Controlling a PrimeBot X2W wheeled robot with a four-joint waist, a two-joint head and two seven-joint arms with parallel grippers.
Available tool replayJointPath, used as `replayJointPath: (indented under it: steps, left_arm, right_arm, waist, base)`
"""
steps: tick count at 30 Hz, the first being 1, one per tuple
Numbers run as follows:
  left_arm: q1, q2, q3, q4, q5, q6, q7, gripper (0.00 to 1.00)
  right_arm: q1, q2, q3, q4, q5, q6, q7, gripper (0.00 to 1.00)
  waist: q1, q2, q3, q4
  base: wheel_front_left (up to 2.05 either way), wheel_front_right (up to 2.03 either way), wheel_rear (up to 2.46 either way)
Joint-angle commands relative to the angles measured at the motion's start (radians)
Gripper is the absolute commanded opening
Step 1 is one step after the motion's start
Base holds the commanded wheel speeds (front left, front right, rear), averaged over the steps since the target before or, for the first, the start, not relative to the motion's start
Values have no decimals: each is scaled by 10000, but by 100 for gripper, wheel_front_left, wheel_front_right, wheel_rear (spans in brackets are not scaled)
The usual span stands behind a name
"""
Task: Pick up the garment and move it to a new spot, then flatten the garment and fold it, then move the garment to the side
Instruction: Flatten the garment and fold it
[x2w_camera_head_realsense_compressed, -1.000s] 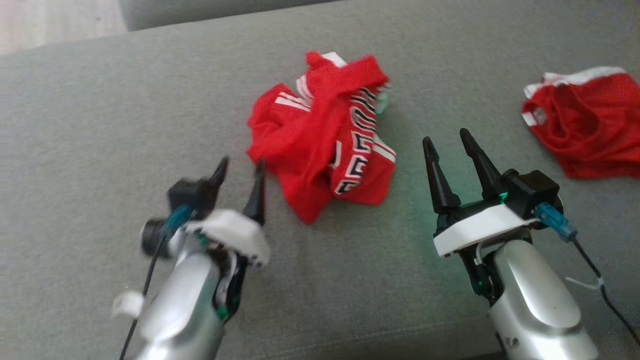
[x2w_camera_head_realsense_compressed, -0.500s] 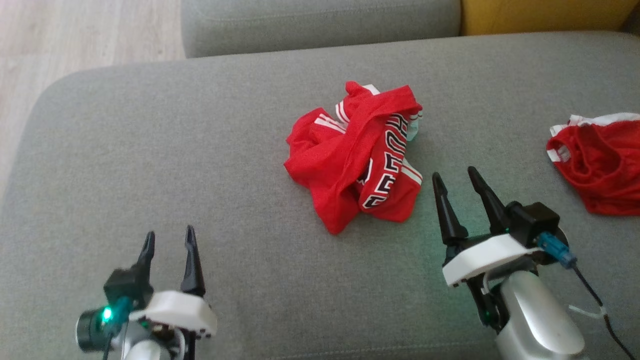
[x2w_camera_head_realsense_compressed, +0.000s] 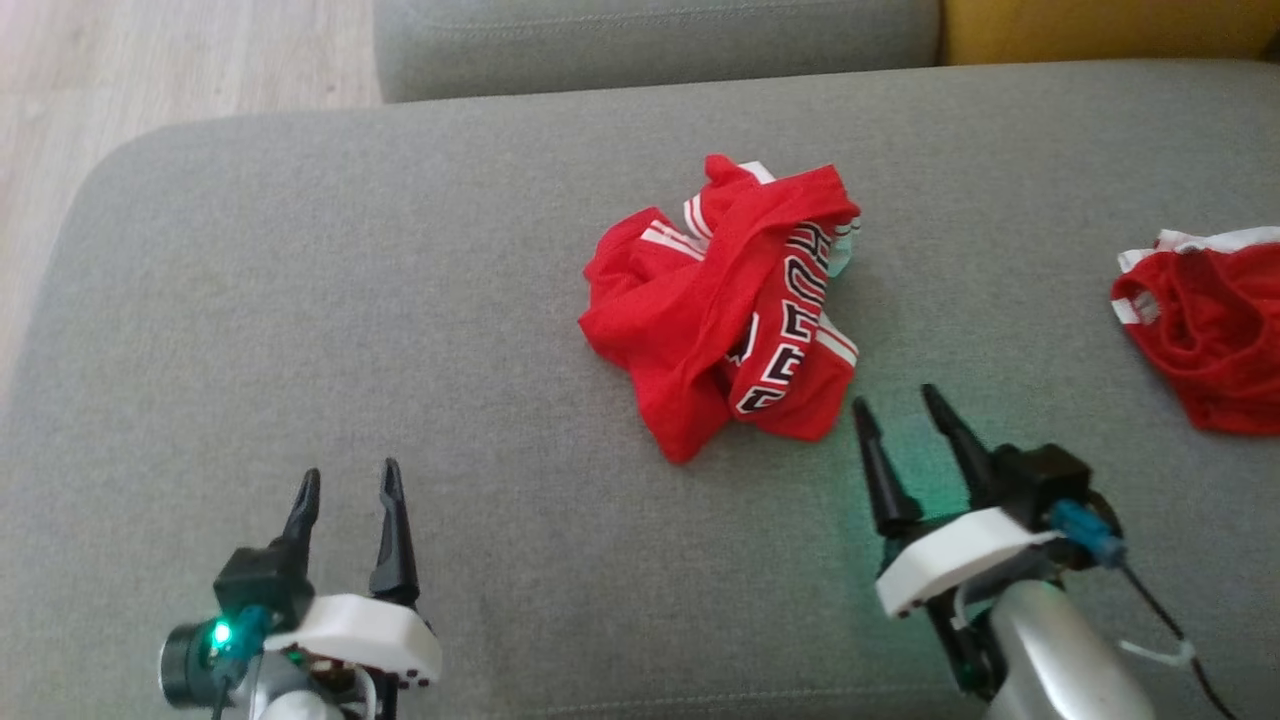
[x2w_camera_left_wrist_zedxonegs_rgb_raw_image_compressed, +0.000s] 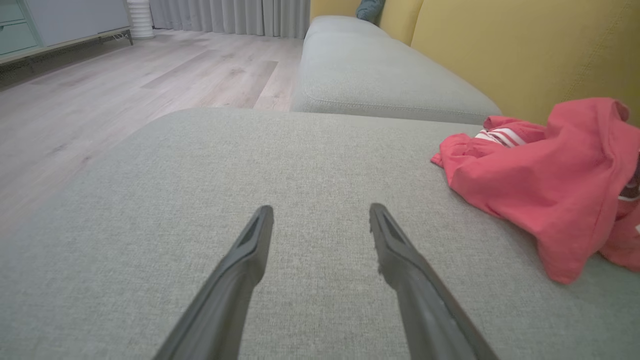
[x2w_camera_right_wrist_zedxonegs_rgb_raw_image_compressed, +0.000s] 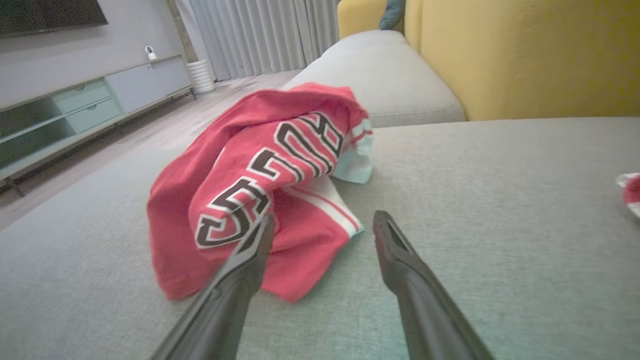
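**Both hands open, crumpled red garment lies mid-cushion**

The red garment (x2w_camera_head_realsense_compressed: 725, 310) lies in a crumpled heap near the middle of the grey sofa cushion (x2w_camera_head_realsense_compressed: 300, 300). White stripes show at its edges, and a band of black-and-white lettering runs down its right side.

The right hand (x2w_camera_head_realsense_compressed: 895, 400) is just beside the garment's near right corner. Its two dark fingers are spread apart, point up towards the fabric, and grip nothing. In the right wrist view one finger crosses in front of the garment's lower hem; I cannot tell whether it touches the cloth.

The left hand (x2w_camera_head_realsense_compressed: 350, 480) is at the lower left, well apart from the garment. Its fingers are also spread, with only bare cushion between them.

A second red garment (x2w_camera_head_realsense_compressed: 1205, 340) with white trim lies at the cushion's right edge, apart from the first. Pale wooden floor (x2w_camera_head_realsense_compressed: 150, 60) shows past the cushion's rounded left corner, and a yellow backrest (x2w_camera_head_realsense_compressed: 1100, 25) runs along the top right.
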Motion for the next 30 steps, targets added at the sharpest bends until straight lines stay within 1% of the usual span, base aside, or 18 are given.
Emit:
replayJointPath:
  steps: [1,5,9,12,17,18,19,20,22,26,28,30]
  left_arm:
    - [-449,68,259,-385,-49,38,-53,100]
    - [-579,67,89,-377,-117,24,-53,100]
    - [-703,67,-137,-357,-205,26,-53,100]
    - [-807,67,-371,-344,-289,11,-53,100]
    - [-853,67,-556,-378,-406,17,-53,100]
    - [-852,67,-567,-385,-435,33,-53,100]
    - [-850,67,-581,-388,-460,45,-53,100]
    - [-845,67,-578,-397,-504,68,-53,100]
    - [-819,67,-568,-406,-551,96,-53,100]
    - [-850,67,-629,-439,-675,55,-53,100]
    - [-844,66,-676,-501,-761,52,-53,100]
    - [-804,66,-761,-481,-834,50,-53,100]
  right_arm:
    - [-451,87,397,-199,-73,65,-53,100]
    - [-826,87,1071,145,-63,65,-53,100]
    - [-1311,87,1578,769,-153,65,-53,100]
    - [-1772,87,1393,1403,-312,65,-53,100]
    - [-2201,87,1029,2022,-558,65,-53,100]
    - [-2254,87,1002,2075,-523,65,-53,93]
    - [-2313,87,1008,2079,-472,65,-53,41]
    - [-2370,87,998,2080,-454,65,-53,0]
    - [-2506,87,894,1895,-345,65,-53,0]
    - [-3034,87,657,871,-425,65,-53,0]
    - [-3348,87,746,350,-447,65,-53,0]
    - [-3707,87,1044,-149,-374,65,-53,0]
  waist:
    - [0,0,105,85]
    - [0,0,299,347]
    - [0,0,491,707]
    - [0,0,658,1105]
    - [0,0,797,1482]
    - [0,0,802,1513]
    - [0,0,810,1541]
    - [0,0,806,1557]
    - [0,0,777,1551]
    - [0,0,686,1492]
    - [0,0,563,1519]
    - [0,0,424,1597]
  base:
    - [0,0,0]
    - [0,0,0]
    - [0,0,0]
    - [0,0,0]
    - [0,0,0]
    - [0,0,0]
    - [0,0,0]
    - [0,0,0]
    - [0,0,0]
    - [0,0,0]
    - [0,0,0]
    - [0,0,0]
